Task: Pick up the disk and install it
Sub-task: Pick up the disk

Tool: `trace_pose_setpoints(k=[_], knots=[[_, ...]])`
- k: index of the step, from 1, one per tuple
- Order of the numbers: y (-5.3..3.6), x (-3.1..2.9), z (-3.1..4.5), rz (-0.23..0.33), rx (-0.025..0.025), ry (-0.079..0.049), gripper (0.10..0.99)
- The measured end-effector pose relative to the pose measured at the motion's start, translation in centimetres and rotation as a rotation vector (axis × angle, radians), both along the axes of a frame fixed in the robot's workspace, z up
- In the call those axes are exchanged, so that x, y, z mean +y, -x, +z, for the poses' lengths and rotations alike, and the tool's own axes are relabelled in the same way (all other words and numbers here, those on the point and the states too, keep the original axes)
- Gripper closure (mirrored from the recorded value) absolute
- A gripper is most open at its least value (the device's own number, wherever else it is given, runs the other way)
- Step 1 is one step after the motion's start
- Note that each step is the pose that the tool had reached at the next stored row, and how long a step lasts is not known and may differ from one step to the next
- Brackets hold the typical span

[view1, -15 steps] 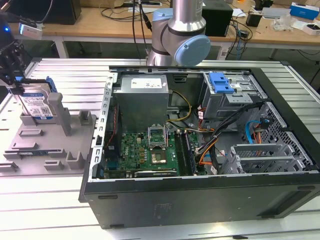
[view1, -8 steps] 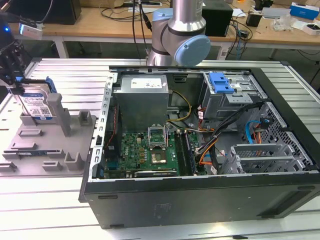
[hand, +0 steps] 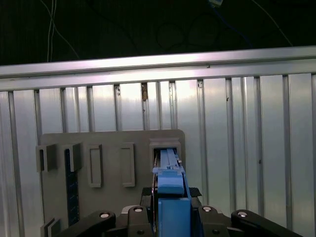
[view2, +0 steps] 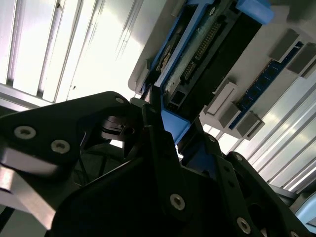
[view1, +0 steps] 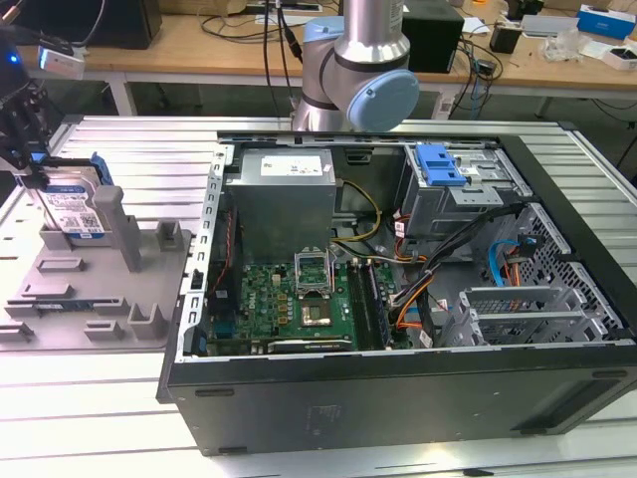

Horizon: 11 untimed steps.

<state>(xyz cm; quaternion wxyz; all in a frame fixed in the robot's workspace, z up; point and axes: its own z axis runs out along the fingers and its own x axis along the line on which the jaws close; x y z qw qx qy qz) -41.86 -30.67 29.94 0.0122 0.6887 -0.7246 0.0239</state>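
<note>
In the upper left of the exterior view, the black gripper (view1: 36, 171) was down on the disk (view1: 72, 207), w/ its jaws opening around the disk's blue frame at the top edge. The disk stood upright on its edge in a slot of the grey fixture plate (view1: 60, 289), label side facing the camera, just beside a tall grey post. In the first wrist view the blue frame (hand: 170, 168) ran out btwn the two fingers (hand: 205, 212), and its far end sat in a raised grey socket on the plate (hand: 123, 138). The second wrist view showed the disk's dark underside (view2: 207, 54) w/ a connector row, one finger (view2: 158, 128) pressed to the frame.

The open PC case (view1: 398, 398) filled the centre and right of the exterior view, well apart from the disk. Inside it were the grey power supply (view1: 284, 204) at upper centre, the green motherboard (view1: 299, 294) below that, and a blue latch (view1: 438, 164) on the drive cage at upper right. The arm (view1: 358, 70) rose behind the case at top centre. Plate and case both sat on a ribbed metal table (view1: 90, 418).
</note>
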Motion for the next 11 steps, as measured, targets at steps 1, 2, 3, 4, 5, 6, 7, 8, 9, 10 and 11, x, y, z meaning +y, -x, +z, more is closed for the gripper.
trace_pose_setpoints(k=[1, 2, 3, 4, 5, 6, 7, 8, 9, 10, 11], knots=[[0.0, 0.0, 0.0, 0.0, 0.0, 0.0, 0.718], [0.0, 0.0, 0.0, 0.0, 0.0, 0.0, 0.718], [0.0, 0.0, -0.01, 0.0, -0.0002, -0.001, 0.718], [0.0, 0.0, -0.01, 0.0, -0.0003, -0.002, 0.718], [0.0, -0.02, -0.01, 0.0, -0.0002, -0.004, 0.718], [0.0, -0.05, 0.0, 0.0, 0.0, -0.008, 0.718], [0.0, -0.09, 0.0, 0.0, 0.0, -0.012, 0.718], [0.0, -0.12, 0.0, 0.0, -0.0001, -0.016, 0.718], [0.01, -0.16, 0.0, 0.0, 0.0, -0.019, 0.718], [0.01, -0.19, -0.01, 0.0, -0.0001, -0.019, 0.718], [0.01, -0.21, 0.0, 0.0, 0.0, -0.019, 0.718]])
